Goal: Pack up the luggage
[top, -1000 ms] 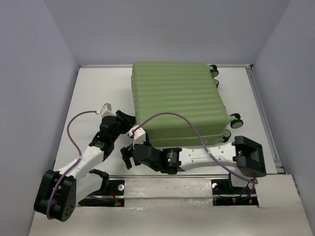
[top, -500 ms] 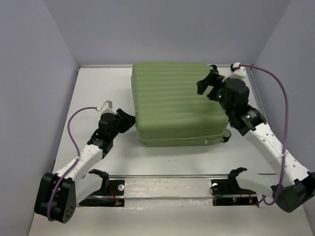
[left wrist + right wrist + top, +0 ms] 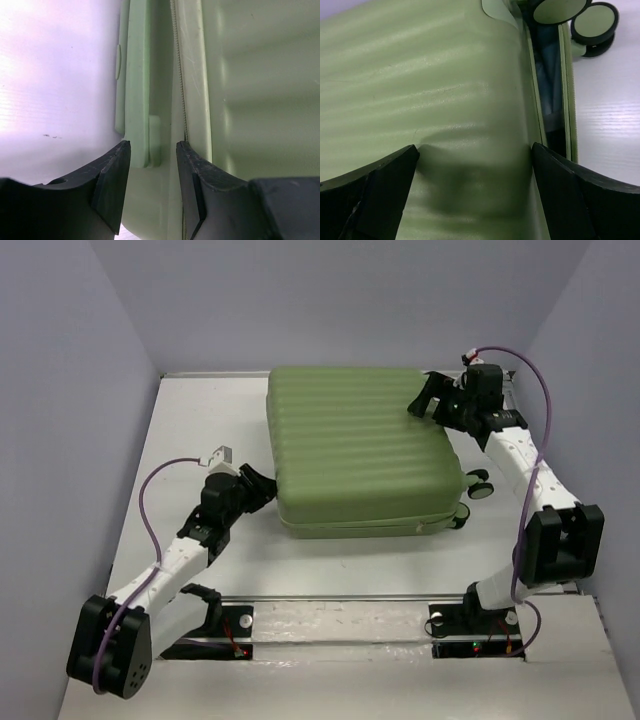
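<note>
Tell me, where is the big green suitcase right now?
In the overhead view the suitcase lies flat toward the back of the table, wheels pointing right, left jaws around its left edge, right jaws over its far-right corner.

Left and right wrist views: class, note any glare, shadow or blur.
Left wrist view: glare washes out the table, luggage edge soft. Right wrist view: dark shadow on the luggage between the open right gripper's fingers.

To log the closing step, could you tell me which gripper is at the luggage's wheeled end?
The right gripper, open over the luggage top; the left gripper is at the opposite side seam.
</note>
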Available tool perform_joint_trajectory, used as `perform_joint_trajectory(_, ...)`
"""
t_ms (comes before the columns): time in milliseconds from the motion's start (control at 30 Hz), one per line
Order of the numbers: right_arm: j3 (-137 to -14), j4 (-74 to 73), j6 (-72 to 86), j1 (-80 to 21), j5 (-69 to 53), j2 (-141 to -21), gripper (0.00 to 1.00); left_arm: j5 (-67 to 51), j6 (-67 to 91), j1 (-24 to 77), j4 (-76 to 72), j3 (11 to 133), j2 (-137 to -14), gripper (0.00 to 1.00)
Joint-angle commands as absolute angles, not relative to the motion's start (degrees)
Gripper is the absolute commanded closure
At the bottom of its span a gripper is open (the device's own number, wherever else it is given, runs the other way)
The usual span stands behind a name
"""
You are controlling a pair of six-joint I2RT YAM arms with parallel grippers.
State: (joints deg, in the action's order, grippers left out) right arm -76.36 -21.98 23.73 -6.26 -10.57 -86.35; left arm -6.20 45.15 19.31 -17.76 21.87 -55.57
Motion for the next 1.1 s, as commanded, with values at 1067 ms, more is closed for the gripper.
perform_joint_trajectory(1067, -134.3, -24.3, 25.6, -25.6, -40.8, -109.1, 0.09, 17.2, 47.4, 53.3, -11.5, 28.8, -46.1, 0.48)
